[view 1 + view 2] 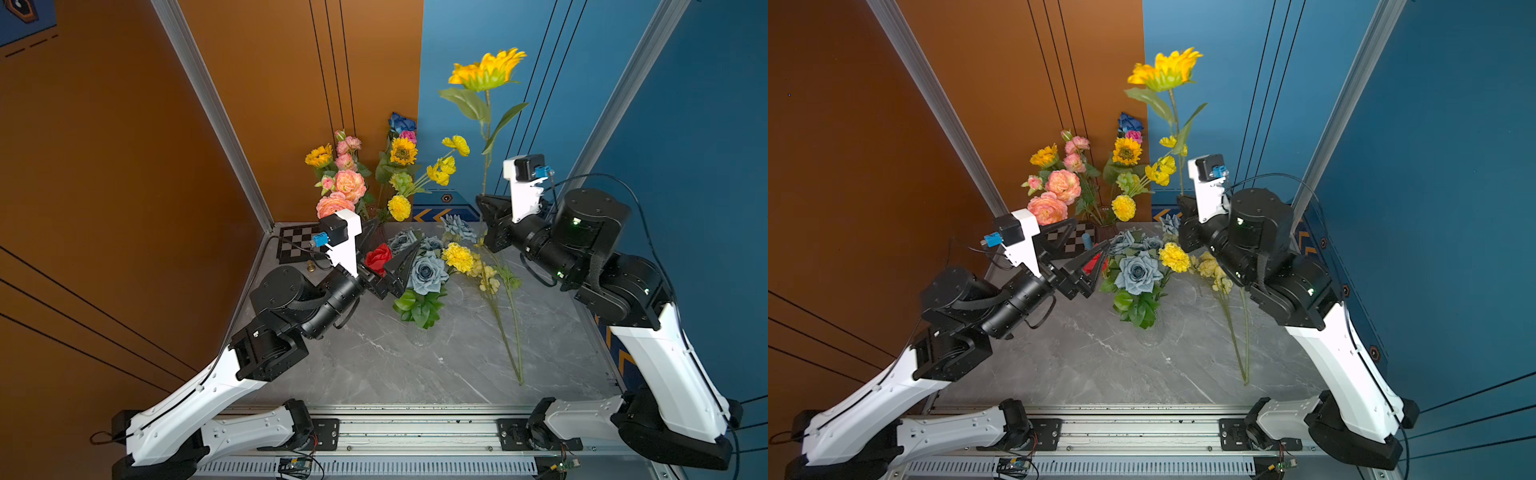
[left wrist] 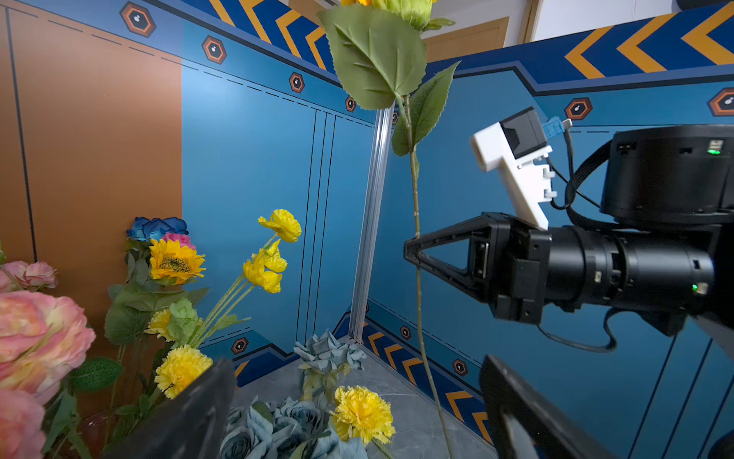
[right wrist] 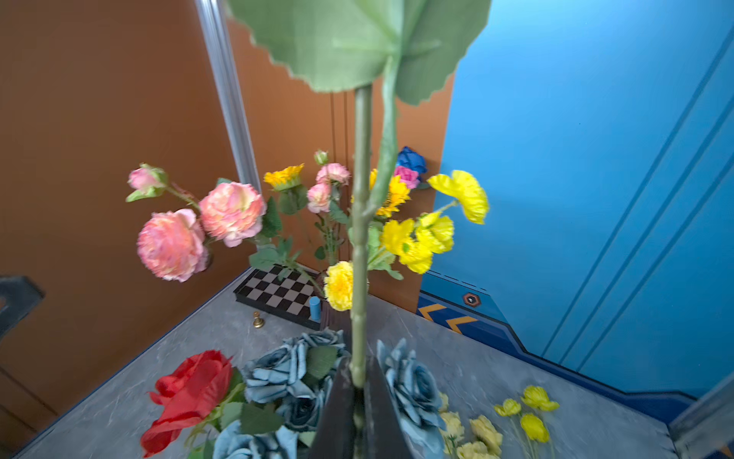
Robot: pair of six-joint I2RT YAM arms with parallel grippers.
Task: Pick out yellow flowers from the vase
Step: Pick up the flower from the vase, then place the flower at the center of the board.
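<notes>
Extraction step, judged mid-task. The right gripper [image 2: 413, 254] is clamped on the stem [image 3: 361, 238] of a tall sunflower [image 1: 486, 68]. The bloom stands high above the fingers and the stem's tail hangs below them. The left gripper [image 1: 1093, 236] stands wide open and holds nothing, with a red rose [image 1: 378, 257] just beside its fingers. A yellow pompom [image 1: 457, 257] stands in the front vase, and a pale-yellow cluster [image 1: 486, 276] lies on the table [image 1: 374, 365] below the right fingers. More yellow blooms [image 1: 446, 166] remain in the back vase [image 1: 1106, 224], beyond the left fingertips.

The next move probably calls for lowering the sunflower flat beside the laid stems. The blue wall [image 1: 665, 124] is close behind the right fingers. Bare marble lies open nearer the arm bases.
</notes>
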